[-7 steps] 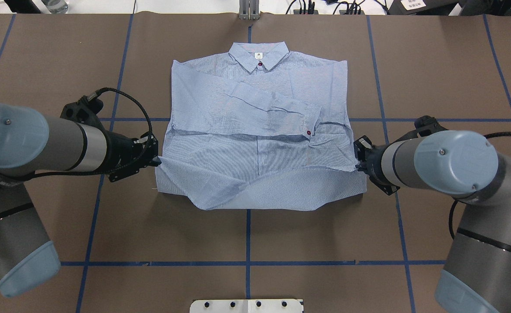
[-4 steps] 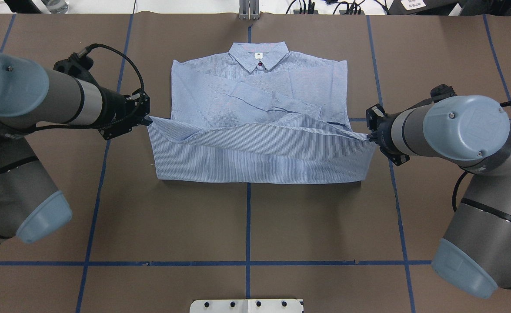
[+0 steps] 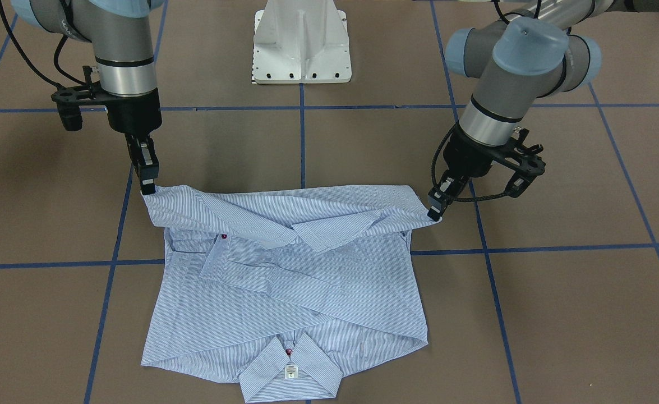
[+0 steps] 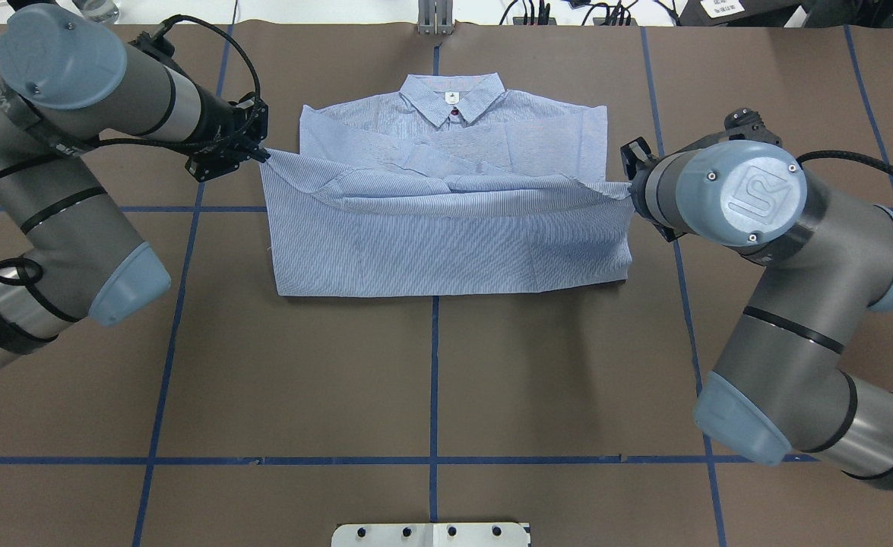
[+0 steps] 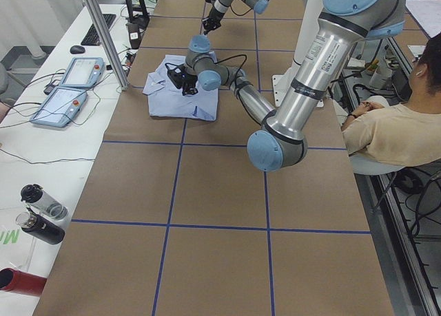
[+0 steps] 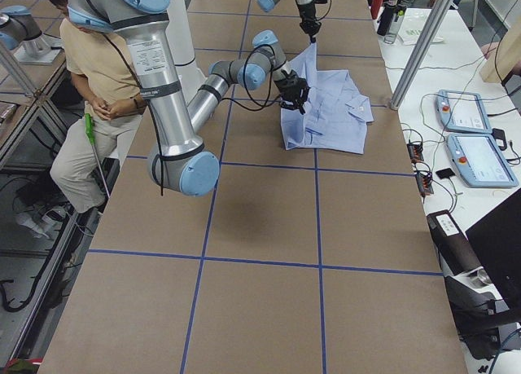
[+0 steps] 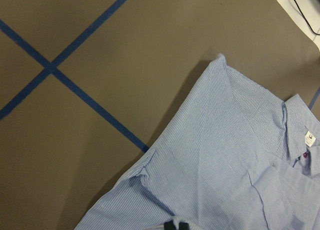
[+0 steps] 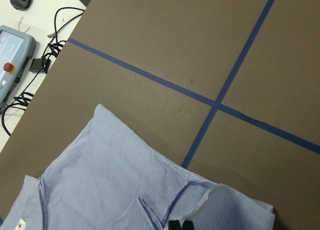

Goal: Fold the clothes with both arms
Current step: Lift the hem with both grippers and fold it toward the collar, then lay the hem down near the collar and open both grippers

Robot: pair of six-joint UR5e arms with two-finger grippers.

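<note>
The light blue striped shirt [image 4: 446, 243] lies face up on the brown table, its collar [image 4: 452, 97] on the far side from the robot. Its lower hem is lifted and drawn over the folded sleeves toward the collar. My left gripper [image 4: 264, 156] is shut on the hem's left corner, seen also in the front view as left gripper [image 3: 434, 212]. My right gripper [image 4: 628, 190] is shut on the other hem corner, at right gripper [image 3: 148, 188]. Both wrist views show the shirt [image 7: 215, 180] [image 8: 125, 190] below the black fingertips [image 7: 177, 225] [image 8: 181, 224].
The white pedestal base [image 3: 301, 45] stands at the table's near edge. Blue tape lines [image 4: 432, 380] grid the table. A seated person [image 5: 393, 130] is beside the robot. Teach pendants [image 6: 480, 138] and bottles [image 5: 41, 213] lie on the white side bench.
Both grippers have carried the hem corners away from the robot toward the collar. The lifted hem now covers the sleeve cuff and the shirt's middle.
</note>
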